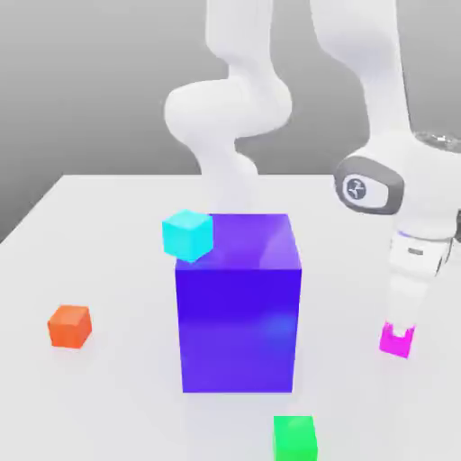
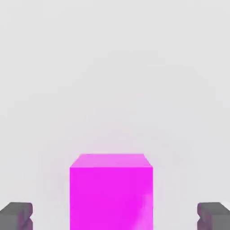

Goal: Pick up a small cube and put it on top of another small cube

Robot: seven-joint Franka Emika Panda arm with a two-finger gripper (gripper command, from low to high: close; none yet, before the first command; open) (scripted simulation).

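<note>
Plainly, magenta cube [image 1: 396, 344]: it sat low on the exterior view's right, right at the gripper's tips; in the hand view it lay between the two fingers [image 2: 16, 216], a strip of pale surface showing on either side of it.
Gripper [image 1: 399, 330]: the jaws stood wide open, astride the magenta cube with nothing in their hold.
Arm [image 1: 383, 85]: white, it reached down on the exterior view's right, with the hand [image 1: 420, 254] above the magenta cube.
Blue block [image 1: 238, 329]: much larger than the small cubes, it stood upright near the middle of the exterior view, well apart from the magenta cube.
Cyan cube [image 1: 187, 236]: it overlapped the blue block's top, at the corner toward the exterior view's left; whether the two touched, I could not tell.
Green cube [image 1: 294, 438]: it lay nearest the exterior view's lower edge, partly cut off there.
Orange cube [image 1: 69, 326]: it rested by itself on the exterior view's left.
Table [image 1: 117, 243]: pale and smooth, it spread beneath the block.
</note>
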